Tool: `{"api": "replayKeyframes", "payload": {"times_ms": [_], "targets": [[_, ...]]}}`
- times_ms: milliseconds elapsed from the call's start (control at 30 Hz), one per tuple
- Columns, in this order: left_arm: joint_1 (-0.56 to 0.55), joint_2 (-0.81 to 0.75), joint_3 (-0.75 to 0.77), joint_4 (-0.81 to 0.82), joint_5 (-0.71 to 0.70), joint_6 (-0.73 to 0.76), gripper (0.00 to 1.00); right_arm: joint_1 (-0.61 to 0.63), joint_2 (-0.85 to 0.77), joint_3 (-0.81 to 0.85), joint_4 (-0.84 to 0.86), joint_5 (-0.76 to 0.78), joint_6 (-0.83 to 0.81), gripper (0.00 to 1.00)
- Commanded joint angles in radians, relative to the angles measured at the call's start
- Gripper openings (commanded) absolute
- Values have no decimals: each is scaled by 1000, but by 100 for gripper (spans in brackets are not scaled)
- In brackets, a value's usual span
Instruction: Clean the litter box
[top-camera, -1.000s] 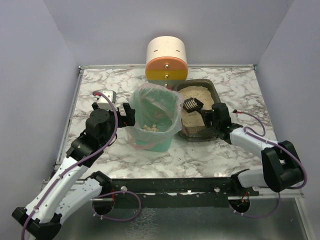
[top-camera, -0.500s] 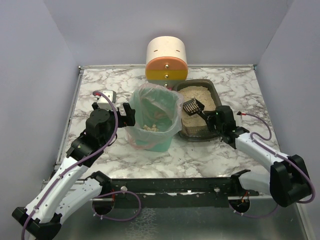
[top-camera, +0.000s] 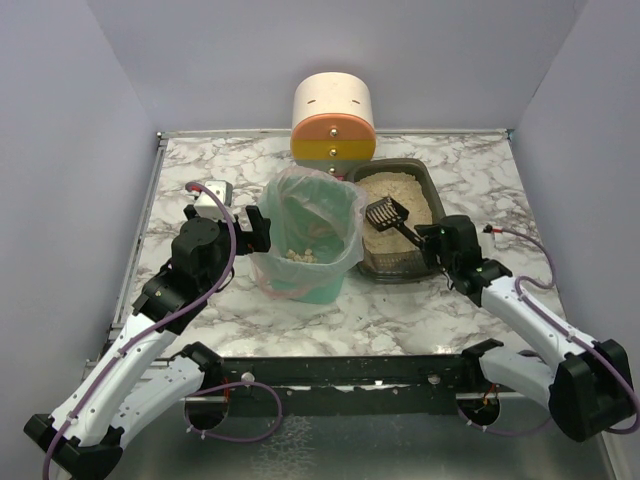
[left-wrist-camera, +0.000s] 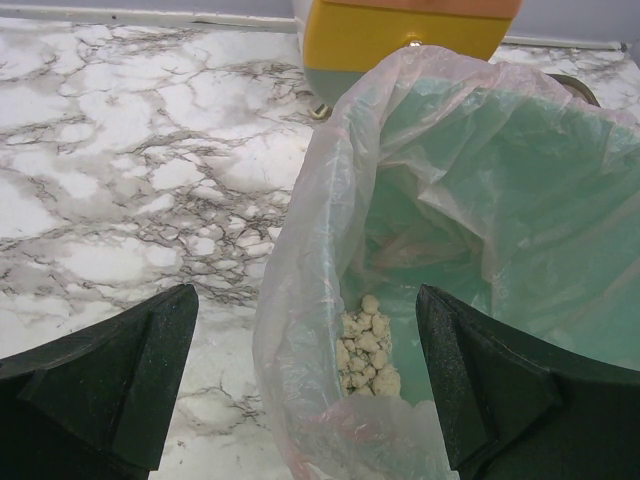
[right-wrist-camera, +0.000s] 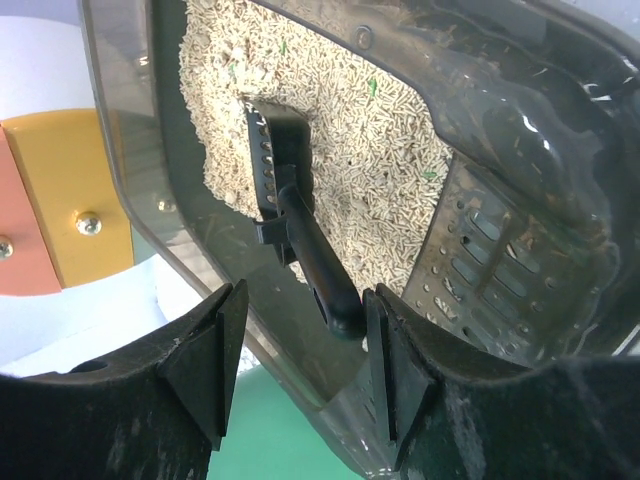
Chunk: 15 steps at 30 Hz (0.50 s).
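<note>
Seeing right gripper (right-wrist-camera: 305, 295) half-open, empty, straddling black slotted plastic scoop (right-wrist-camera: 275, 150) in dark grey litter box (right-wrist-camera: 540, 110), I'd retract straight back.

The left gripper (left-wrist-camera: 305, 300) stood with its jaws spread wide, one black finger (left-wrist-camera: 110, 380) low on the left and the other low on the right. Between them rose the near rim of a green bin (left-wrist-camera: 520, 200) lined with a clear bag (left-wrist-camera: 300, 260). Pale clumps (left-wrist-camera: 367, 345) lay in a small heap at the bag's bottom. Beyond the bin, at the far edge of the marbled surface (left-wrist-camera: 130, 170), stood a yellow and orange cylinder (left-wrist-camera: 400, 40).
</note>
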<state>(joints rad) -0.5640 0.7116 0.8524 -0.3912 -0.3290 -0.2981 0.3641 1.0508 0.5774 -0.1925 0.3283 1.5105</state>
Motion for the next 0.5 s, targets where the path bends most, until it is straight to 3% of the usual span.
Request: {"api": "replayKeyframes", "payload": {"times_ms": [0,467], "targets": [[6,-7,8,7,16,-4,99,-8,-52,-13,-90,59,-30,56],[6,2,8,6,20,-7,99,-7,-257,-12,-285,158,-116,56]]}}
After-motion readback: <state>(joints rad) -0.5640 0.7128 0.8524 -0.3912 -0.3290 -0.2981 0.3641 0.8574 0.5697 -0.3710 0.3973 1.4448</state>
